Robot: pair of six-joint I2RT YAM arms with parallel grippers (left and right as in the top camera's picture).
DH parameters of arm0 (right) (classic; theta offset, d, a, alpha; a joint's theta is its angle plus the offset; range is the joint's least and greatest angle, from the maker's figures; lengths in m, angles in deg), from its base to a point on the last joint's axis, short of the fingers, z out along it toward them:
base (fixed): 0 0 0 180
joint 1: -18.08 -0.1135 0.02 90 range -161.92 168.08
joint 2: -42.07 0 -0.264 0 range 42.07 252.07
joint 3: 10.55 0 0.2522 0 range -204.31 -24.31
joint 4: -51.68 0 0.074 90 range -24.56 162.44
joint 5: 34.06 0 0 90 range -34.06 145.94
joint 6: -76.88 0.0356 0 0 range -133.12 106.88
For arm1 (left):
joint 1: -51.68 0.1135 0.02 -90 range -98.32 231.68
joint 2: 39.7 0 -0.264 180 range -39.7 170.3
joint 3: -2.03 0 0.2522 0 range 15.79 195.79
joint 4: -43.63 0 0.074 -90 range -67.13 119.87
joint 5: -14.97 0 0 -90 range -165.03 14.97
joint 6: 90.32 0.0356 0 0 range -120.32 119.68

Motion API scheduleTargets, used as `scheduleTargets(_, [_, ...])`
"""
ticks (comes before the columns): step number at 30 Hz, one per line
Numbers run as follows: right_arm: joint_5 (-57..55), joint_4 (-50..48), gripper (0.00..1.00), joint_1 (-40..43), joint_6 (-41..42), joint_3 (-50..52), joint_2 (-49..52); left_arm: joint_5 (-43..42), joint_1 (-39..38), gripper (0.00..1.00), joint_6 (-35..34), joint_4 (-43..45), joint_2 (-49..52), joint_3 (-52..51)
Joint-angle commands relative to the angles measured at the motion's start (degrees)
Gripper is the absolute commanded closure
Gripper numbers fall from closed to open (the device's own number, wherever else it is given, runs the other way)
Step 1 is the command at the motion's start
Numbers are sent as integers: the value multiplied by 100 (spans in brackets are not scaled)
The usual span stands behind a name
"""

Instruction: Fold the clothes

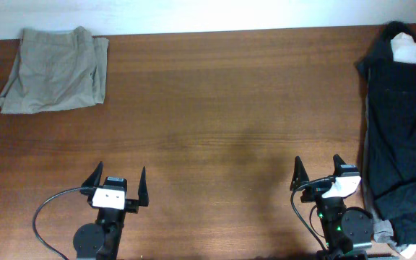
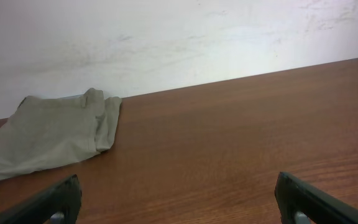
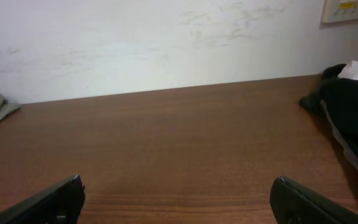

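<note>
A folded khaki-beige garment (image 1: 55, 69) lies at the far left of the table; it also shows in the left wrist view (image 2: 48, 134). A black garment (image 1: 403, 137) lies in a heap along the right edge, with a white one (image 1: 412, 49) on its far end and a grey edge (image 1: 386, 231) under it near the front. The black heap shows at the right of the right wrist view (image 3: 353, 112). My left gripper (image 1: 118, 180) is open and empty near the front left. My right gripper (image 1: 317, 171) is open and empty, just left of the black heap.
The brown wooden table (image 1: 215, 123) runs back to a white wall (image 3: 166, 43). A wall plate (image 3: 350, 9) sits at the upper right of the right wrist view. Cables (image 1: 45, 209) trail beside the arm bases at the front edge.
</note>
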Motion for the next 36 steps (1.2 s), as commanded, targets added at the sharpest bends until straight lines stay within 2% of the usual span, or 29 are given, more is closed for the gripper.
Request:
scheduleTargets(1, [50, 28, 1, 37, 11, 26, -33, -83, -11, 1, 116, -4, -52, -55])
scheduleTargets(31, [79, 24, 1, 37, 24, 26, -33, -81, -11, 1, 116, -4, -52, -55])
scheduleTargets(33, [693, -33, 1, 37, 24, 26, -35, -83, -11, 1, 116, -4, -52, -55])
scheduleTargets(36, [2400, -149, 1, 37, 1147, 26, -33, -81, -11, 1, 116, -4, -52, -55])
